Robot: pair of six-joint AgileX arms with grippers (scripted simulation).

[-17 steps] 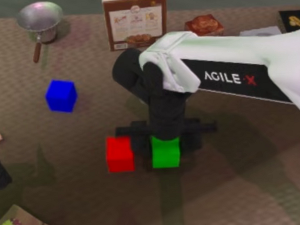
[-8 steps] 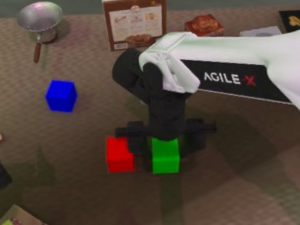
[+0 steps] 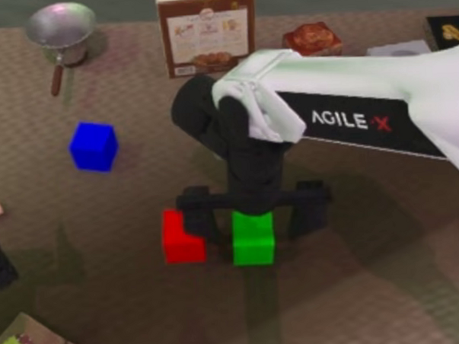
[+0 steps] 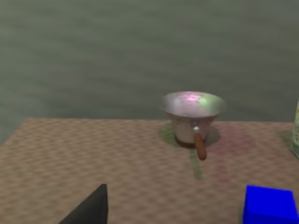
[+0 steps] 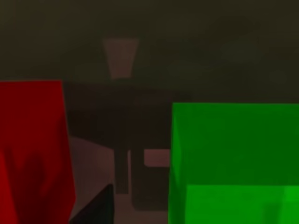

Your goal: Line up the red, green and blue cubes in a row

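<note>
Right gripper [image 3: 252,209] found low over mid-table, reached in from the 3 o'clock side; fingers spread wide, one finger [image 3: 197,211] at 9 o'clock of the green cube [image 3: 253,237], the other at 3 o'clock, neither touching it. Nothing held. Green cube sat free on the table [image 3: 356,288] between the open fingers. Red cube [image 3: 182,236] lay just beside the green at its 9 o'clock (small gap between, visible also in the right wrist view), partly covered by the left-hand finger. Blue cube [image 3: 93,146] stood well apart, toward 10 o'clock from the pair, not in line with them.

Left gripper [image 4: 91,210] parked at the table's 9 o'clock edge; finger state could not be told. Blue cube [image 4: 271,205] seen near it in the left wrist view.

Also noted: metal saucepan [image 3: 61,31] at 11 o'clock corner, printed carton [image 3: 206,30] at 12 o'clock, a reddish packet [image 3: 312,37] toward 1 o'clock.
</note>
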